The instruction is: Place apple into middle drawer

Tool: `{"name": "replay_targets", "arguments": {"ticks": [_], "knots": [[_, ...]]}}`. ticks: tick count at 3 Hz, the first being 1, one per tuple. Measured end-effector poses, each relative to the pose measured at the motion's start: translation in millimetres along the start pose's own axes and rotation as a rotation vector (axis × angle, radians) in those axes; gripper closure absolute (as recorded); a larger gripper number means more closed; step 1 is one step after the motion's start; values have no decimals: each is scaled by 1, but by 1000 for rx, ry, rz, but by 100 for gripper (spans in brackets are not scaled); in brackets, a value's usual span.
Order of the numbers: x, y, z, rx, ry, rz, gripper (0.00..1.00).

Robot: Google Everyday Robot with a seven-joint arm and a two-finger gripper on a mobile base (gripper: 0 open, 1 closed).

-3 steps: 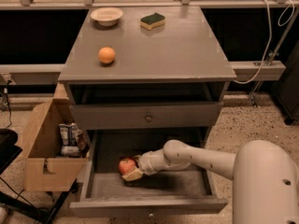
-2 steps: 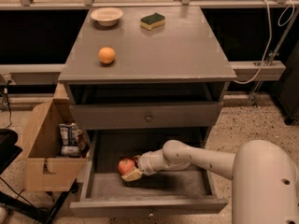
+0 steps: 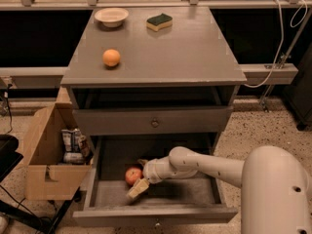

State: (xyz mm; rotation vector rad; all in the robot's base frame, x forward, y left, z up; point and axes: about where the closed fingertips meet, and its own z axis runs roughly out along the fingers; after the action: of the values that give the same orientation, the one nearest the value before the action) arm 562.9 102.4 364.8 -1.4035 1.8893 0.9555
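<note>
Red apple [image 3: 132, 175] rests on the middle drawer [image 3: 156, 213] floor toward 9 o'clock, end effector [image 3: 137, 178] at it from 3 o'clock, grip unclear; a careless retreat could drag or roll it.

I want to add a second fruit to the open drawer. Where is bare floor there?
Bare: the drawer floor along the front wall, right of the claw. Crowded: left-centre, the claw at the apple; the arm crosses the right side.

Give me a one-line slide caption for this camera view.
Robot gripper at the apple inside the open middle drawer; orange, bowl and sponge on cabinet top.
</note>
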Motion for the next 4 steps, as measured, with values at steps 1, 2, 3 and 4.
{"name": "replay_targets", "arguments": {"ticks": [1, 2, 3, 4], "knots": [[0, 0, 0, 0, 0, 0, 0], [-12, 18, -36, -31, 46, -29, 0], [-29, 46, -84, -104, 112, -68, 0], [-53, 60, -131, -179, 182, -72, 0]]}}
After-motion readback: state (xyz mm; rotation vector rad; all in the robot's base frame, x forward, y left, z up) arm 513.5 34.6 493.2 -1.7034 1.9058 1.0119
